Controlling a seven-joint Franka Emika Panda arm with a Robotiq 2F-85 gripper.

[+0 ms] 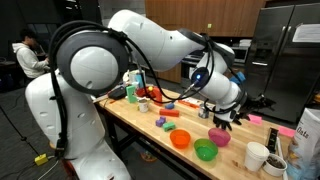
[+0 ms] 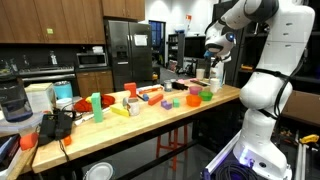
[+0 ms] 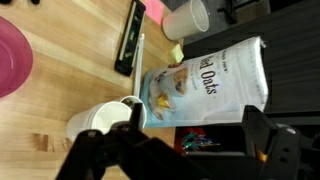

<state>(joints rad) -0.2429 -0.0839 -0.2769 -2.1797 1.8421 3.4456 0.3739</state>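
Oats bag (image 3: 205,85): one only, white and blue, with lettering ending in "Oats". In the wrist view its long axis runs left to right across the picture, lettering across it. One short end meets a small white container and the other points right, past the edge of the wood. In an exterior view it (image 1: 307,135) sits at the far right end of the bench (image 1: 140,125). Whether it stands or lies flat I cannot tell.

Counts:
- White cups, two in the wrist view. One (image 3: 105,118) is near the bag's left end. The second (image 3: 188,18) is farther off, apart from the bag.
- Bowls, three in an exterior view: orange (image 1: 180,138), green (image 1: 205,150) and pink (image 1: 218,136). All sit in a cluster left of the bag.
- Black flat bar (image 3: 130,40), one, on the wood left of the bag.
- Small yellow piece (image 3: 177,52), one, just beside the bag's upper edge.

Hand (image 3: 185,150): open, jaws spread wide, nothing between them. It hangs above the bench without touching anything. In the wrist view the bag lies just ahead of the gap between the fingers, with the near cup by the left finger. In an exterior view the hand hovers to the right of the pink bowl, with the bag to its right and clear of it.
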